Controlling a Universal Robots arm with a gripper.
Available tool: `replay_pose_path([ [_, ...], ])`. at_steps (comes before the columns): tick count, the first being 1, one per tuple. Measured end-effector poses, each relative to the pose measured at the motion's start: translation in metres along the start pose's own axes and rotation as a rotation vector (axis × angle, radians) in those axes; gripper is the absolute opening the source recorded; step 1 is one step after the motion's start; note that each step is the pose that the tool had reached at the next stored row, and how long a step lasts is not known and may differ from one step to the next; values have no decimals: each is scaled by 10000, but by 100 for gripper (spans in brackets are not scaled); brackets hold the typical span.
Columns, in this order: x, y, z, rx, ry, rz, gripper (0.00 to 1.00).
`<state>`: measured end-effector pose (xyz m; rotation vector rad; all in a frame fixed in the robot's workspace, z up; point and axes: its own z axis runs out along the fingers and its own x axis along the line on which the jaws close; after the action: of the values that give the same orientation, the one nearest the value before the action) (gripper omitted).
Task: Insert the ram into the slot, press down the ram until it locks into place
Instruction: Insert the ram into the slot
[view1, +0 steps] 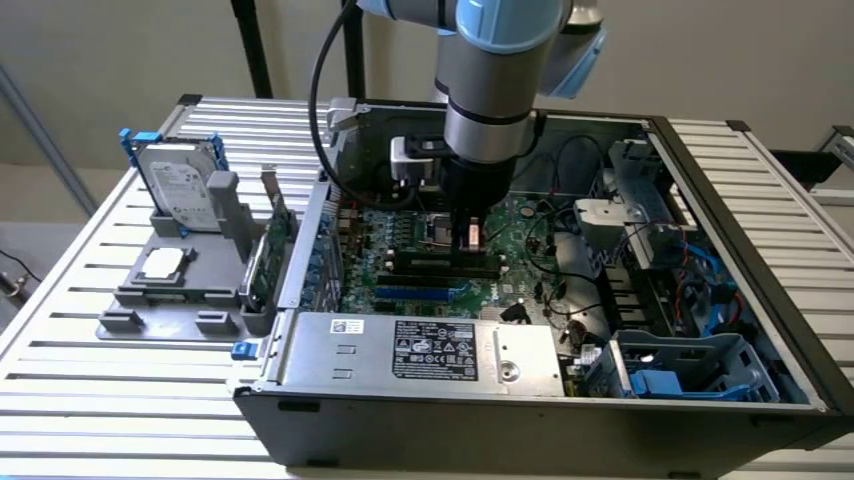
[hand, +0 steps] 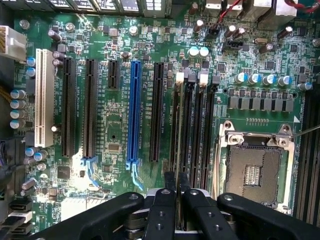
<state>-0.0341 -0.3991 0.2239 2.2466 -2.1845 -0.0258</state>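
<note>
1. The ram (hand: 177, 165) stands on edge between my gripper's fingers (hand: 161, 210), thin top edge toward the wrist camera. Its long axis runs in line with the slot (hand: 174, 120), the white-clipped one farthest from the CPU socket (hand: 255, 170). I cannot tell whether it is seated
2. The gripper (hand: 177, 184) has its jaws drawn narrow, clamped on the ram's two faces
3. The wrist view gives me the board detail: four black memory slots (hand: 200, 130) side by side, one blue slot (hand: 134, 110), one white slot (hand: 44, 95) and one CPU socket, all on the green motherboard (hand: 115, 130)
4. The exterior view gives me the setting: one arm (view1: 491, 90) comes down from 12 o'clock into the open case (view1: 747, 250), and the board's long slots there lie on a 9-to-3 line
5. From the gripper, one labelled power supply (view1: 414, 345) sits at 6 o'clock, and one hard drive (view1: 180, 190) stands at 9 o'clock on a grey tray (view1: 167, 300) outside the case
</note>
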Motion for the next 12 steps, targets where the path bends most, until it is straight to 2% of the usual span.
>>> replay_pose_path([
  [5, 0, 2, 26, 10, 13, -4, 13],
  [9, -1, 3, 21, 11, 10, -4, 20],
  [10, -1, 4, 3, 12, 10, -5, 20],
  [11, -1, 6, -36, 12, 10, -5, 27],
  [12, -2, 9, -80, 11, 11, -3, 27],
])
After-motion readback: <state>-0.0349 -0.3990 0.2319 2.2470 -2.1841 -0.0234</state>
